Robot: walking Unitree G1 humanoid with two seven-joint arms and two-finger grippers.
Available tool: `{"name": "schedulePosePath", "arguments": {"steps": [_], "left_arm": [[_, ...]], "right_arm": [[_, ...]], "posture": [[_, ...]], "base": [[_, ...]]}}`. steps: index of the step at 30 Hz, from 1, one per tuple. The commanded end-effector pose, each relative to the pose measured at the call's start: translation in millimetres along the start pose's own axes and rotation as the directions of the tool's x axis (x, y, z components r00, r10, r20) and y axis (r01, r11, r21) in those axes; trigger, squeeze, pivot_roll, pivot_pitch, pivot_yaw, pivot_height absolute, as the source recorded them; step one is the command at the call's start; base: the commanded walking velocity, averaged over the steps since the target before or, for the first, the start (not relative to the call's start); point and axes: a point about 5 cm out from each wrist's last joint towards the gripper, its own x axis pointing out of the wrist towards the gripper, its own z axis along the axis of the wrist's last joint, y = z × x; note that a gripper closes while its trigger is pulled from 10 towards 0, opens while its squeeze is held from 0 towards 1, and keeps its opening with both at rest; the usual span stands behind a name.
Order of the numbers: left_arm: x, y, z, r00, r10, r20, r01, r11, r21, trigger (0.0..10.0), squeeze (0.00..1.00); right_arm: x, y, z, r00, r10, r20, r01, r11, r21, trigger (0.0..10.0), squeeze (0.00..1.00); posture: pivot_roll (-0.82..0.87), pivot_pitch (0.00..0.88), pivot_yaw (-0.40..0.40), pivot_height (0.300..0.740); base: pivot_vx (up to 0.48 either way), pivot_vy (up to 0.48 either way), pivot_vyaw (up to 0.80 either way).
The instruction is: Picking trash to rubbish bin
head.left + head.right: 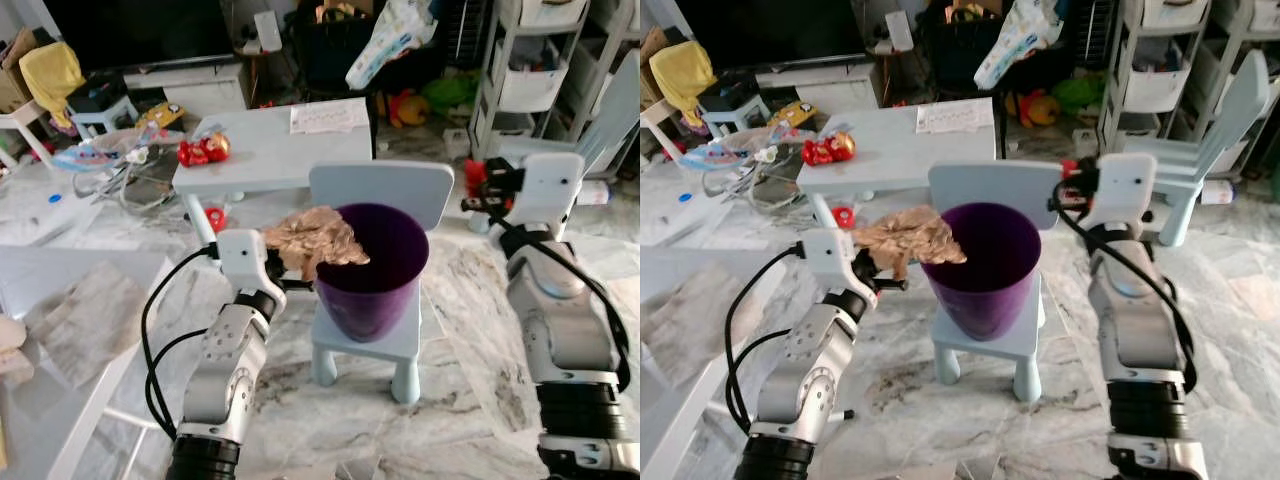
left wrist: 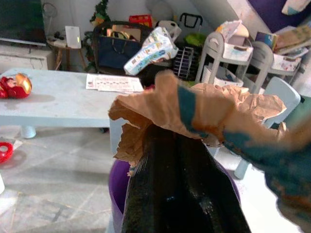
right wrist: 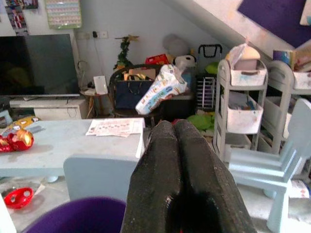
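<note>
Left gripper (image 1: 292, 262) fingers pinch crumpled brown paper (image 1: 318, 240) over the purple bin's (image 1: 375, 290) rim; right gripper (image 3: 181, 145) fingers pressed together.

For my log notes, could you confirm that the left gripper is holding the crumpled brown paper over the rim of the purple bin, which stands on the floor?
Not quite: the purple bin stands on the seat of a small pale blue chair, not on the floor, as the left eye view shows. The rest holds: the left gripper is shut on the crumpled brown paper at the bin's rim.
</note>
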Motion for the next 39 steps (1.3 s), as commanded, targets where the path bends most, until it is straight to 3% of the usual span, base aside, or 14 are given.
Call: {"name": "schedulePosePath", "arguments": {"steps": [1, 39], "left_arm": [[-1.3, 10.2, 1.4, 0.999, 0.034, 0.001, -0.034, 0.999, 0.016, 0.0, 0.00], [0.0, 13.1, 1.1, 0.999, 0.037, -0.010, -0.037, 0.999, 0.034, 0.0, 0.00]], "right_arm": [[2.8, 13.2, 5.6, 0.999, 0.043, 0.024, -0.044, 0.999, 0.008, 10.0, 0.00], [1.9, 19.8, 1.8, 0.998, 0.058, 0.018, -0.058, 0.998, 0.024, 10.0, 0.00]], "posture": [[-0.06, 0.062, 0.076, 0.740], [-0.06, 0.065, 0.086, 0.740]], "base": [[0.368, 0.000, 0.00], [0.379, 0.000, 0.00]]}}
